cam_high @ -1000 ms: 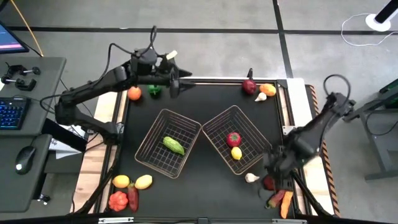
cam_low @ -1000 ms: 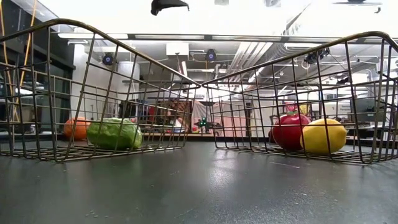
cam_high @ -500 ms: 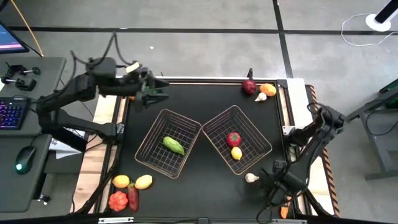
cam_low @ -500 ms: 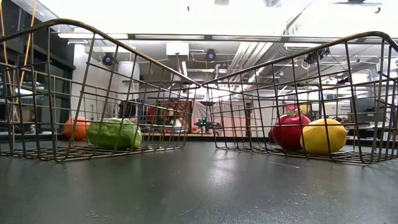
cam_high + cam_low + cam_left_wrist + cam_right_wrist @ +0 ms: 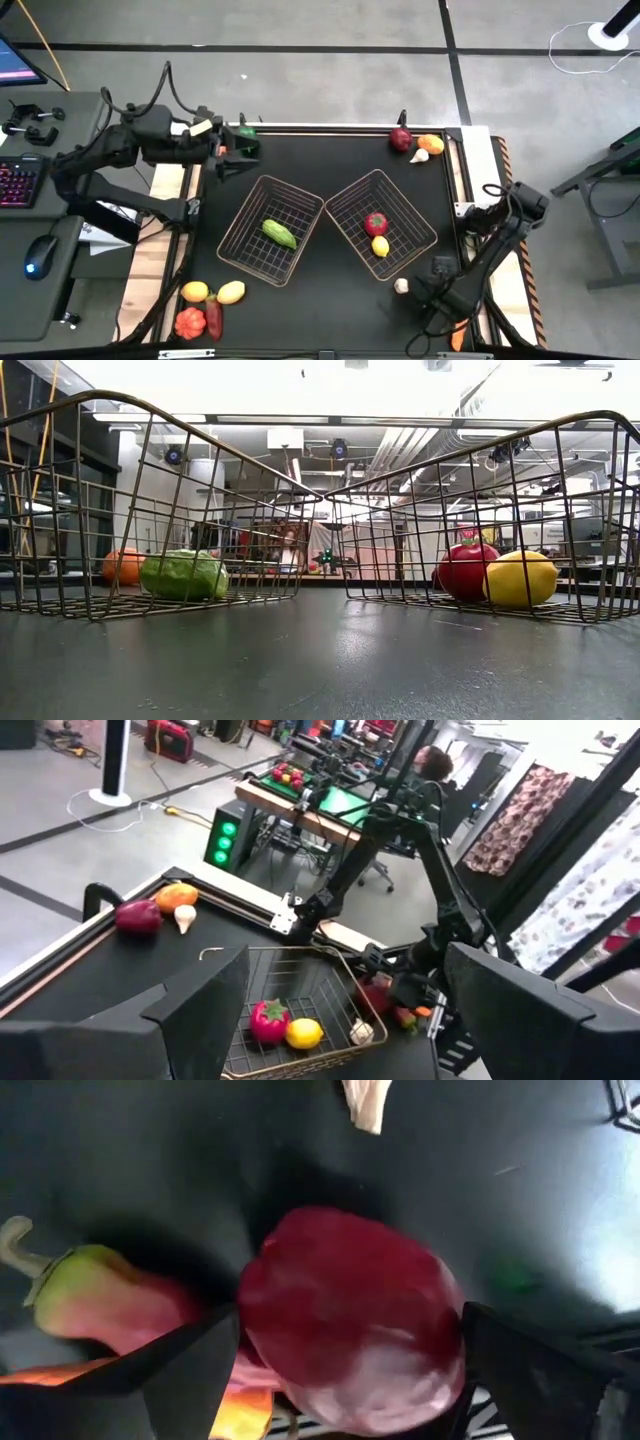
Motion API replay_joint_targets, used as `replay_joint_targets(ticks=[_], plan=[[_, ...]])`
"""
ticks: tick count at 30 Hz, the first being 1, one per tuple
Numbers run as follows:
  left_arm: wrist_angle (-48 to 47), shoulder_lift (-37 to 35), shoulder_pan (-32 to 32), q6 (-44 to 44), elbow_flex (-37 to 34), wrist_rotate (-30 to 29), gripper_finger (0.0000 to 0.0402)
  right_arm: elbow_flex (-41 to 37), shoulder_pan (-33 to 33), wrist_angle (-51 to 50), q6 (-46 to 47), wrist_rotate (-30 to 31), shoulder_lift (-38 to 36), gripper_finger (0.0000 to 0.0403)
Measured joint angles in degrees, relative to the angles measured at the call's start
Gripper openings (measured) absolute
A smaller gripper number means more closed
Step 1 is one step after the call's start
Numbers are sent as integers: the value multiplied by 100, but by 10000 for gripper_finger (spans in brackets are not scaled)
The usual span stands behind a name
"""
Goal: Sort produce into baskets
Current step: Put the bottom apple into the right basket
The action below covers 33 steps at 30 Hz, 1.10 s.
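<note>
Two wire baskets sit mid-table. The left basket (image 5: 245,250) holds a green piece (image 5: 279,234). A red piece (image 5: 376,222) and a yellow one (image 5: 380,246) lie in the right basket (image 5: 415,228). At the near right corner my right gripper (image 5: 432,292) points down, open, over a dark red fruit (image 5: 350,1320) that lies on the table. Its fingers stand on either side of the fruit, and I cannot tell whether they touch it. My left gripper (image 5: 230,152) hangs open and empty above the far left corner, by a green piece (image 5: 246,135).
A pink-green pepper (image 5: 90,1295) lies right beside the dark red fruit, and a white garlic (image 5: 401,286) is close by. Dark red (image 5: 401,139), orange (image 5: 431,143) and white pieces are at the far right. Yellow (image 5: 231,292) and red ones (image 5: 190,322) lie near left.
My left gripper has drawn back from over the far edge toward the table's left edge and has risen a little, still open. My right gripper has come down toward the near right corner, over the dark red fruit, and has tipped to point steeply down.
</note>
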Motion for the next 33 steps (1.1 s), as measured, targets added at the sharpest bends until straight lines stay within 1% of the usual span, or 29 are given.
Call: replay_joint_targets(ticks=[4, 7, 10, 13, 16, 27, 33], plan=[[10, 93, -74, -108, 0, -170, 326, -73, -2, 83, -55, 3, 53, 372], [28, 156, -91, -231, 0, -182, 326, -75, 0, 78, 206, -75, 53, 372], [32, 195, -91, -233, -2, -186, 326, -77, 1, 86, 542, -345, 53, 372], [40, 228, -91, -234, -2, -260, 326, -79, 2, 82, 656, -395, 53, 372], [45, 263, -89, -240, -2, -366, 326, -80, 0, 84, 659, -406, 53, 372], [46, 318, -89, -330, -2, -373, 326, -82, -2, 305, 702, -731, 53, 373], [44, 319, -89, -329, -2, -372, 326, -82, -79, 288, 704, -1016, 55, 397]])
